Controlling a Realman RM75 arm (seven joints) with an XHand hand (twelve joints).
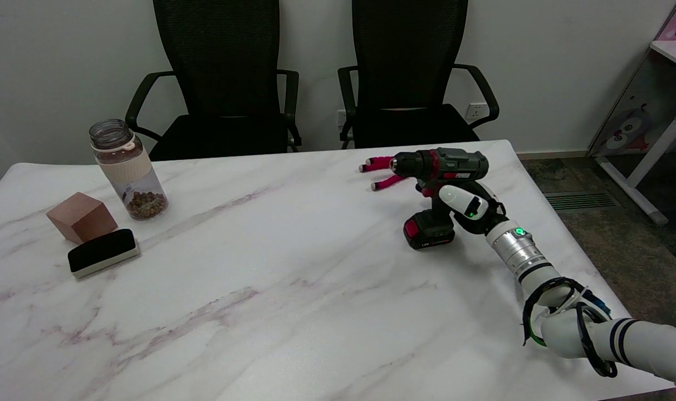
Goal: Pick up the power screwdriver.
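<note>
The power screwdriver (452,161), dark grey with red trim, stands upright on its black-and-red battery base (429,233) at the table's far right. Its chuck points left. My right hand (469,205) reaches in from the lower right and is at the handle just under the body, with its fingers still open. The handle is mostly hidden behind the hand. The battery base rests on the tabletop.
A pink-legged object (383,172) lies just behind the chuck. At the far left are a jar (127,170), a wooden block (82,216) and a black-topped pad (103,252). The marble table's right edge (555,211) runs close to the hand. Two black chairs (410,83) stand behind the table.
</note>
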